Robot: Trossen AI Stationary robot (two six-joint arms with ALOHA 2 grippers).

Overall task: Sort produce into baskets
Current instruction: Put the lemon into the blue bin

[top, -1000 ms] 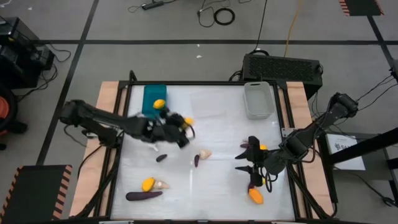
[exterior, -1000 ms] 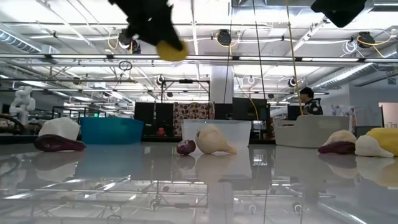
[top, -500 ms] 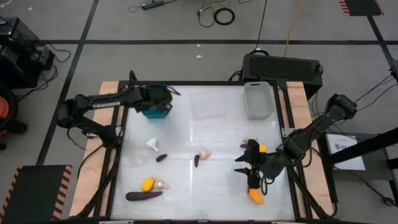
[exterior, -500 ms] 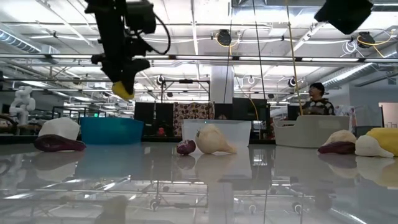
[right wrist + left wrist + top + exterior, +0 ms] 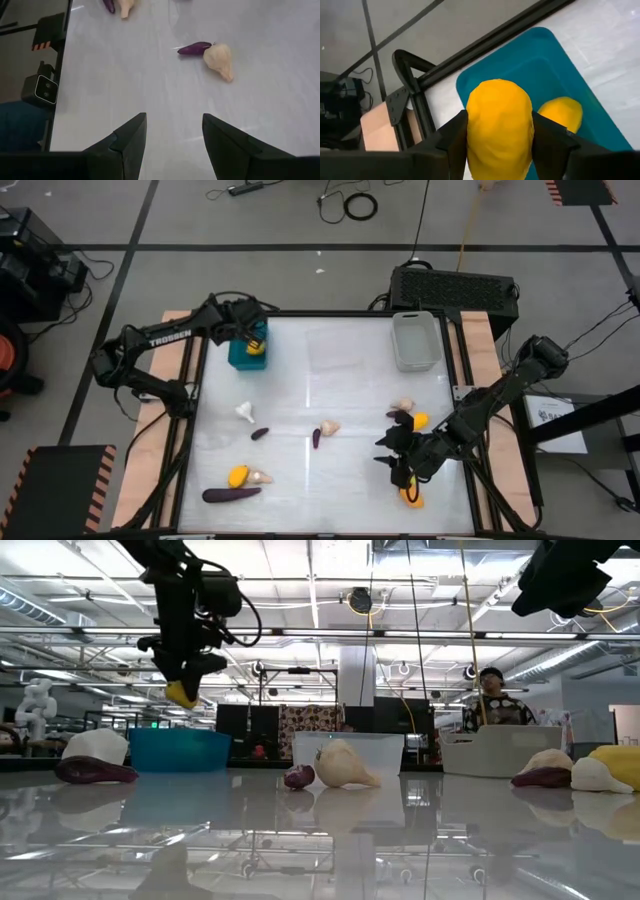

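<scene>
My left gripper [image 5: 252, 338] is shut on a yellow-orange oval [image 5: 500, 127] above the teal bin [image 5: 240, 360] at the table's far left. The oval also shows in the low view [image 5: 182, 693], well above the bin [image 5: 180, 750]. A second yellow oval [image 5: 561, 113] lies inside the bin. My right gripper [image 5: 400, 465] is open and empty over the near right of the table, its fingers apart in the right wrist view [image 5: 172, 145]. A yellow oval [image 5: 411, 498] lies on the table just nearer the front edge than that gripper. My left gripper pinches the yellow oval by its two long sides [image 5: 470, 135] between its two fingers. The fingers come from above, pointing down. The oval hangs below them, lifted clear over the teal bin.
Loose produce lies on the table: garlic bulbs [image 5: 244, 412] [image 5: 328, 427] [image 5: 260, 477], small purple pieces [image 5: 259, 434] [image 5: 316, 438], a yellow oval [image 5: 237, 476], a long eggplant [image 5: 231, 494], and a cluster at the right [image 5: 408, 415]. A white-grey bin [image 5: 414, 340] stands far right, a black box [image 5: 455, 288] beyond it.
My left gripper has carried the yellow oval from over the middle left of the table toward the far left corner, and now holds it over the teal bin. My right gripper has come down a little, still open.
</scene>
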